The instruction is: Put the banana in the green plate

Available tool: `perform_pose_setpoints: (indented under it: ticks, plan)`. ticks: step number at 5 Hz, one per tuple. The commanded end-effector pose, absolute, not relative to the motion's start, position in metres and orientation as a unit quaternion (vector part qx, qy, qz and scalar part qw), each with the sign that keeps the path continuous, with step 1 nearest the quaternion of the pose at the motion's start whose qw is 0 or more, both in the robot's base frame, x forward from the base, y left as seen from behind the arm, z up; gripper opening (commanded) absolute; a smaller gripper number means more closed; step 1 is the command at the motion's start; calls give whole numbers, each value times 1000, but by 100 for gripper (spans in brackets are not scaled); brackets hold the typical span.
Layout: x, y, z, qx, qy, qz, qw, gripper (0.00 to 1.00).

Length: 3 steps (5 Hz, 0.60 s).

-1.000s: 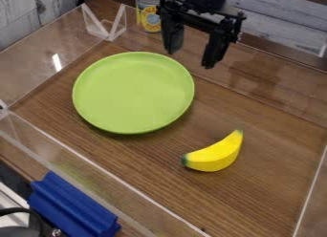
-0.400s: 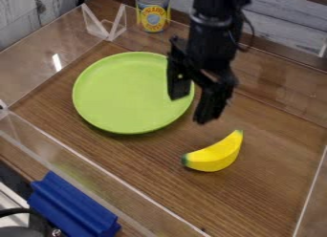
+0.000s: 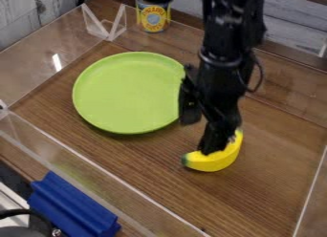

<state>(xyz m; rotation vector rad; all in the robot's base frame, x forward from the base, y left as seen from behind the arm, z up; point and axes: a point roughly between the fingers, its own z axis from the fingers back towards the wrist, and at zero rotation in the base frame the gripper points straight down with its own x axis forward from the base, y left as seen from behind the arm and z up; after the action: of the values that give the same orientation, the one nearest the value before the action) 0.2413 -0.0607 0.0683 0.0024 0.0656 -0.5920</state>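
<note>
The claw [image 3: 201,134] points down with its two dark fingers [image 3: 212,138] spread wide apart, nothing gripped between them. One finger hangs in front of the banana [image 3: 217,158], its tip low against the fruit's upper side; whether it touches cannot be told. The other finger stands to the left, in front of the plate's right rim. The black arm [image 3: 228,50] rises straight up from the claw and out past the top of the picture.

The banana lies flat on the wooden tabletop [image 3: 128,174], toward the near right side, curved, with a dark tip at its left end. It is outside the green plate [image 3: 121,91], just beyond its lower right rim and apart from it.

The plate sits left of centre on the tabletop with nothing on it. A clear plastic wall [image 3: 38,150] borders the near left edge. By the far edge stand a yellow can [image 3: 155,15] and a clear plastic stand [image 3: 105,23]. A blue object [image 3: 71,210] lies beyond the near left corner.
</note>
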Motion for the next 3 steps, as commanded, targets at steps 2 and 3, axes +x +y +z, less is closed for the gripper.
perform_pose_setpoints:
  ticks: [2, 3]
  plan:
    - [244, -69, 55, 5, 3, -305, 952, 100]
    - [244, -72, 41, 5, 1, -313, 950, 100]
